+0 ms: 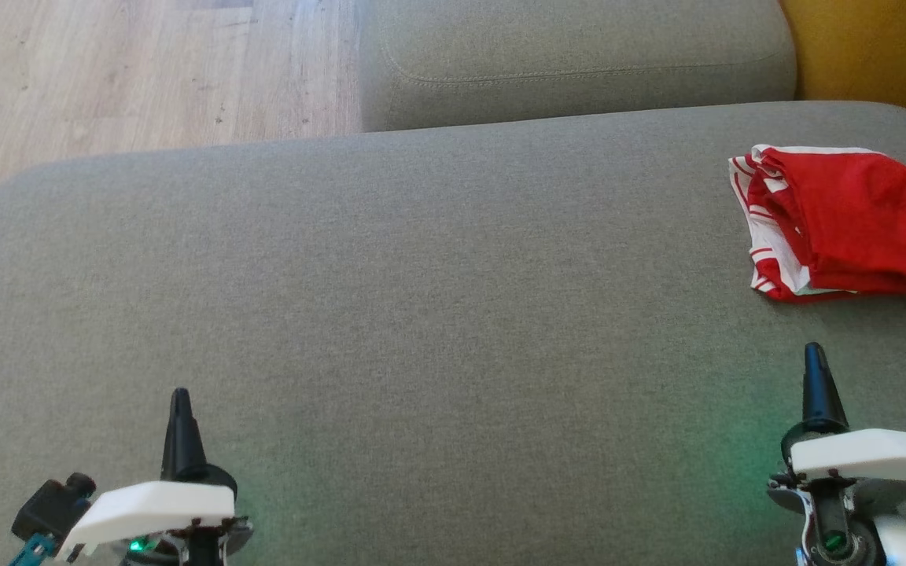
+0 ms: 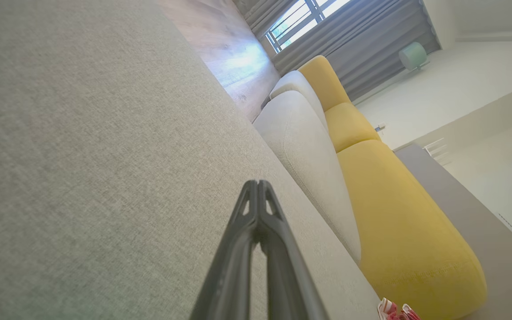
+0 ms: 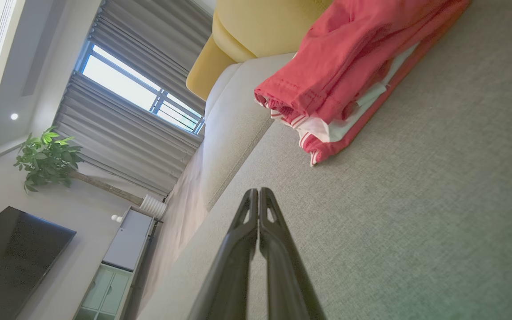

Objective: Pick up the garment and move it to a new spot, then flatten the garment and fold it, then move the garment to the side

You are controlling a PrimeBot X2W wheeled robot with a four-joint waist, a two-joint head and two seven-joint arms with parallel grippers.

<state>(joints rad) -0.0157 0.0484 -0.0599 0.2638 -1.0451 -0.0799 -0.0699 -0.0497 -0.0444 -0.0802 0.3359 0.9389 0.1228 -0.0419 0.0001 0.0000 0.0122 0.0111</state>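
The red garment lies folded on the sofa seat, ahead of the right tool and well apart from the left tool. Both tools are closed together and empty. With the garment folded at the side, the right tool should stay shut and clear of the garment's near edge.

A wide grey fabric seat cushion with rounded corners stretches across the head view. A red garment with white, red-striped trim lies directly on it, near the cushion's far right side, folded into a loose, slightly rumpled stack, with red layers over the white-striped ones. A second grey cushion sits just beyond the far edge. Pale wood floor shows at the far left.
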